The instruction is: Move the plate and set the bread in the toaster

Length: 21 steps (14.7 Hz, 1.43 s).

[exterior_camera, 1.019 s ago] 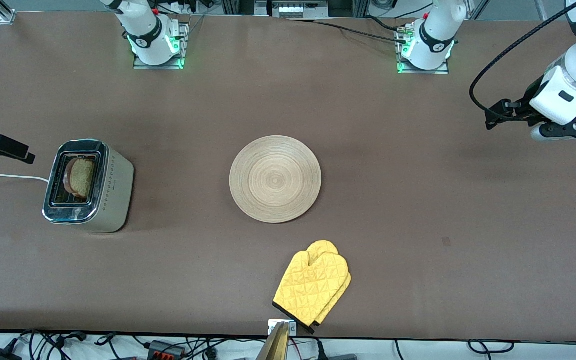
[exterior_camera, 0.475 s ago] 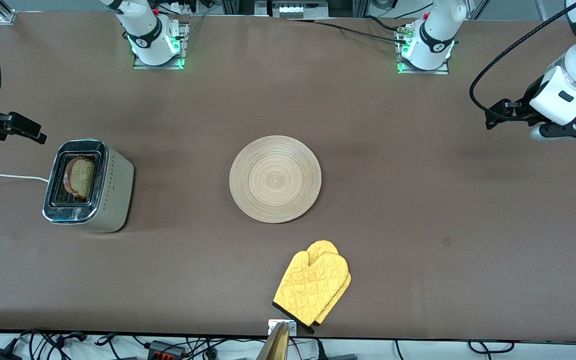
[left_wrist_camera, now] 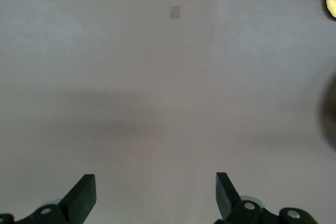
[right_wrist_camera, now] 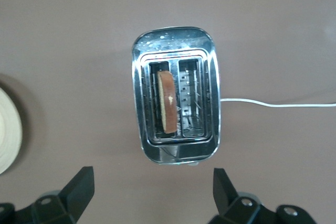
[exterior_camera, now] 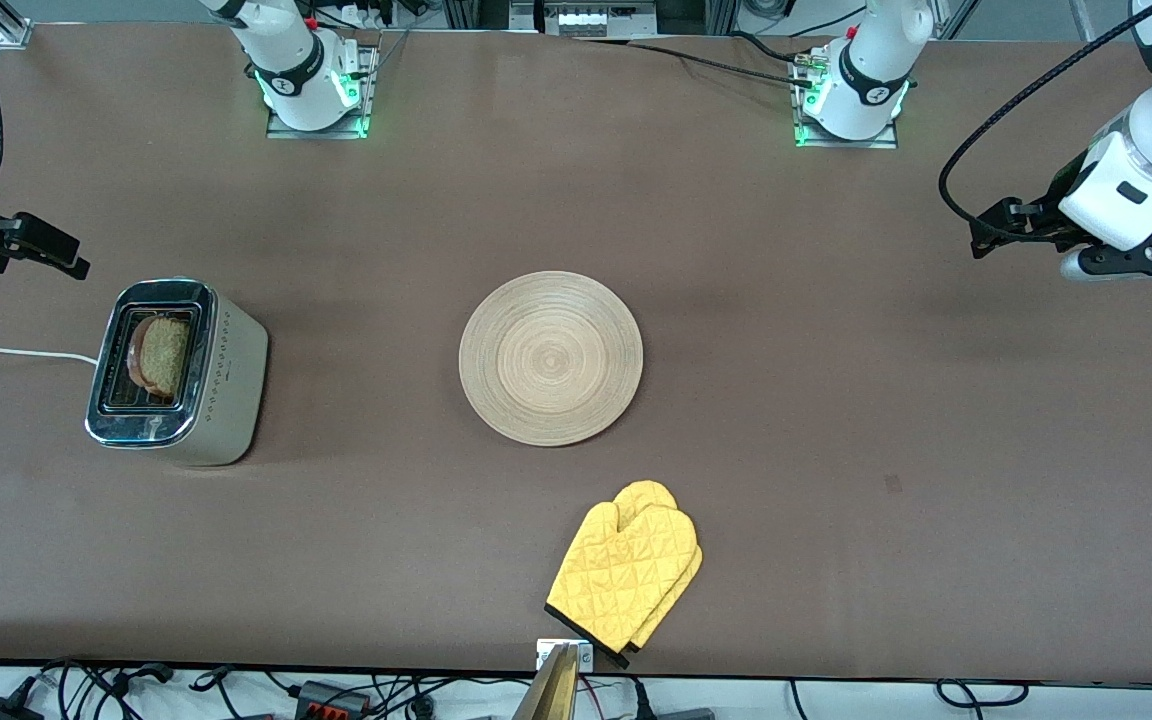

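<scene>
Brown table (exterior_camera: 836, 420), bread (exterior_camera: 164, 355) upright in toaster (exterior_camera: 176, 375)

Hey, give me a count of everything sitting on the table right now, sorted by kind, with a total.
Toaster: 1
Bread slice, in the toaster's slot: 1
Wooden plate: 1
Yellow oven mitts: 2
Total: 5
</scene>
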Each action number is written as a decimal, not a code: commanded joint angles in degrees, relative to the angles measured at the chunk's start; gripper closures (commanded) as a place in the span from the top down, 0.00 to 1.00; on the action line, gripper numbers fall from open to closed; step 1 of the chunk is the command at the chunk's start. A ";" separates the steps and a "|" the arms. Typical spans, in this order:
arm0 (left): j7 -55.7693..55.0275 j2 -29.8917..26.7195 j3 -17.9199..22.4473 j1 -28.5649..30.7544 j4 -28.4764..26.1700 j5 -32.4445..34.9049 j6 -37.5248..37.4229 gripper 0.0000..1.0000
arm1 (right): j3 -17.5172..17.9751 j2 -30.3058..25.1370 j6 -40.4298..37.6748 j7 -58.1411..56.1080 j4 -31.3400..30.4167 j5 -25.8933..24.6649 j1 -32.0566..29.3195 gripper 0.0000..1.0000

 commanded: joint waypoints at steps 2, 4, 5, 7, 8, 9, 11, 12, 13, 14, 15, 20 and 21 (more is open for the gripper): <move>-0.26 -0.20 0.24 -0.22 0.50 0.23 -0.82 1.00 | 0.27 -1.32 0.33 -0.46 -1.14 -0.72 0.01 1.00; -0.26 -0.20 0.24 -0.14 0.50 0.23 -0.82 1.00 | 0.44 -1.24 0.24 -0.20 -1.05 -0.89 0.27 1.00; -0.26 -0.20 0.24 -0.13 0.50 0.23 -0.82 1.00 | 0.53 -1.23 0.16 -0.19 -1.05 -0.98 0.71 1.00; -0.26 -0.20 0.24 -0.14 0.50 0.23 -0.82 1.00 | 0.18 -1.93 -0.37 -0.63 -0.96 -0.98 0.54 1.00; -0.26 -0.20 0.24 -0.22 0.50 0.23 -0.82 1.00 | 0.18 -2.02 -0.46 -0.63 -0.96 -0.98 0.54 1.00; -0.26 -0.20 0.24 -0.14 0.50 0.23 -0.82 1.00 | 0.26 -2.03 -0.55 -0.46 -0.96 -0.98 0.62 1.00; -0.26 -0.20 0.24 -0.22 0.50 0.23 -0.82 1.00 | 0.44 -2.03 -0.64 0.07 -0.96 -0.98 0.63 1.00; -0.26 -0.20 0.24 -0.14 0.50 0.23 -0.82 1.00 | 0.35 -2.03 -0.72 0.16 -0.96 -0.81 0.63 1.00; -0.26 -0.20 0.33 -0.13 0.50 0.23 -0.82 1.00 | 0.35 -2.03 -0.90 0.24 -0.96 -0.63 0.63 1.00; -0.26 -0.20 0.33 -0.13 0.50 0.23 -0.82 1.00 | 0.35 -2.03 -1.42 0.24 -0.87 -0.63 0.63 1.00; -0.26 -0.20 0.24 -0.13 0.50 0.23 -0.82 1.00 | 0.35 -2.11 -1.60 0.16 -0.87 -0.63 0.63 1.00; -0.17 -0.20 0.33 -0.13 0.50 0.23 -0.90 1.00 | 0.44 -2.11 -2.04 -0.37 -0.87 -0.63 0.63 1.00; -0.17 -0.20 0.33 -0.13 0.50 0.14 -0.99 1.00 | 0.44 -2.11 -2.04 -0.37 -0.79 -0.63 0.63 1.00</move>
